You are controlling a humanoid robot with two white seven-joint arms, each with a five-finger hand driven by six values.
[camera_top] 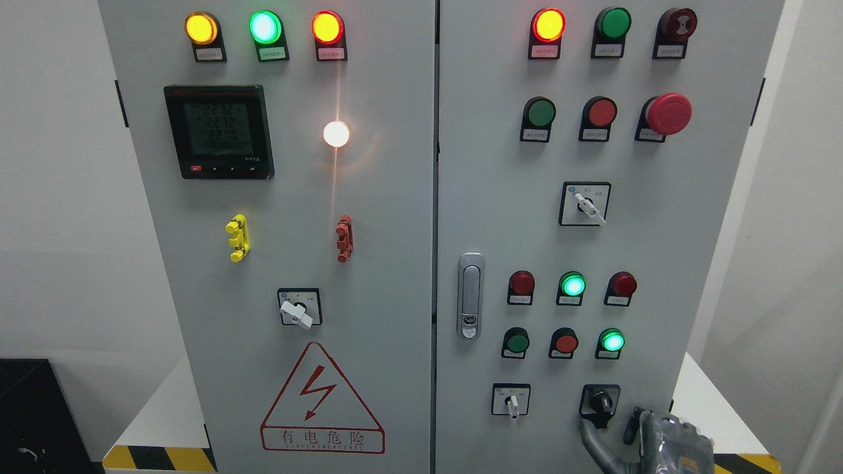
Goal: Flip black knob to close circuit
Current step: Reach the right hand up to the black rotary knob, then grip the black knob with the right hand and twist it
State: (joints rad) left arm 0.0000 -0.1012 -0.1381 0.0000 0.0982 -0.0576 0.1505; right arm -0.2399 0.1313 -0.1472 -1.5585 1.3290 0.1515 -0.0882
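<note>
Our right robot hand point(649, 431) sits just below the black knob point(600, 399) low on the cabinet's right door point(691, 263), its grip hidden from us; we'd pinch that small, stiff knob's ridge.

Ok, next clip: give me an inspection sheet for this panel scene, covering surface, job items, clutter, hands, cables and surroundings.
Surface: grey cabinet with two doors, shut; door latch near the seam.
Job's things: black knob at the lower right of the right door.
Clutter: nothing seen loose; fixed items include the digital meter, lit white lamp, yellow clip, red clip, red mushroom button and hazard sign.
Hands: right hand at the bottom right, one finger reaching up to just under the knob; contact cannot be told. Left hand not in view.
Cables: nothing seen.
Surroundings: white walls; black-and-yellow striped base edge; dark box at lower left.
</note>
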